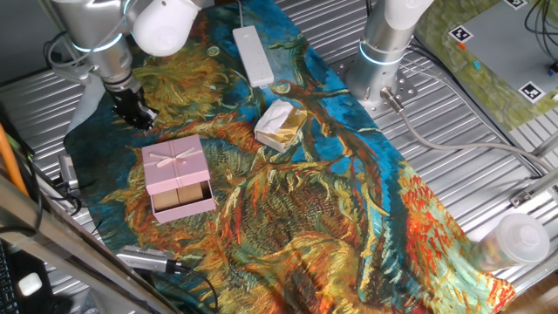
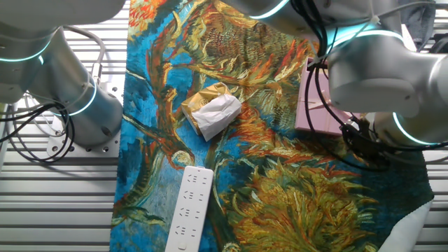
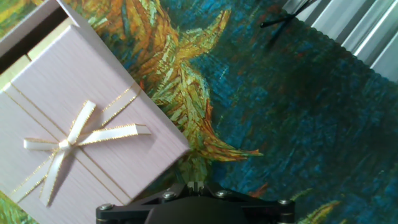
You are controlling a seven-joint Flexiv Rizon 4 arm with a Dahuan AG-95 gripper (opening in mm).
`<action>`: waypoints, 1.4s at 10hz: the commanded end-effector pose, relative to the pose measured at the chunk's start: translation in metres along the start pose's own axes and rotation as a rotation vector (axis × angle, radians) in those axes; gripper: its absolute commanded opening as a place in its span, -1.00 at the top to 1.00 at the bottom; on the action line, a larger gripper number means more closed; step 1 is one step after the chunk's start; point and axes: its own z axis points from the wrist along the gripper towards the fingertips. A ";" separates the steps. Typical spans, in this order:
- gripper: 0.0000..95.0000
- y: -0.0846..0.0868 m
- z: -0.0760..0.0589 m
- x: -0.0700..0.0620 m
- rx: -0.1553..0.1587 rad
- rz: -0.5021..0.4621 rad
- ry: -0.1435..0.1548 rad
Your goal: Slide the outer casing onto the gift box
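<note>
The outer casing [image 1: 173, 164] is a pale-pink sleeve with a ribbon bow, lying on the painted cloth at the left. It covers most of the gift box [image 1: 185, 199], whose pink tray and tan blocks stick out of the sleeve's near open end. My gripper [image 1: 137, 112] is shut and empty, low over the cloth just behind the casing's far edge and apart from it. In the hand view the casing [image 3: 81, 137] fills the left, with a strip of the gift box [image 3: 28, 53] at the top left and my fingertips [image 3: 195, 184] pressed together. In the other fixed view the arm hides much of the casing [image 2: 316, 105].
A cream-and-gold foil lump [image 1: 281, 125] lies mid-cloth, and a long white bar [image 1: 253, 54] lies behind it. A second arm's base [image 1: 379, 61] stands at the back right. A silver-black tool [image 1: 148, 258] lies at the front left. A clear plastic cup [image 1: 514, 240] sits at the right edge.
</note>
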 end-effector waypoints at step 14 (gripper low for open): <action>1.00 0.000 -0.001 0.001 0.044 -0.028 0.054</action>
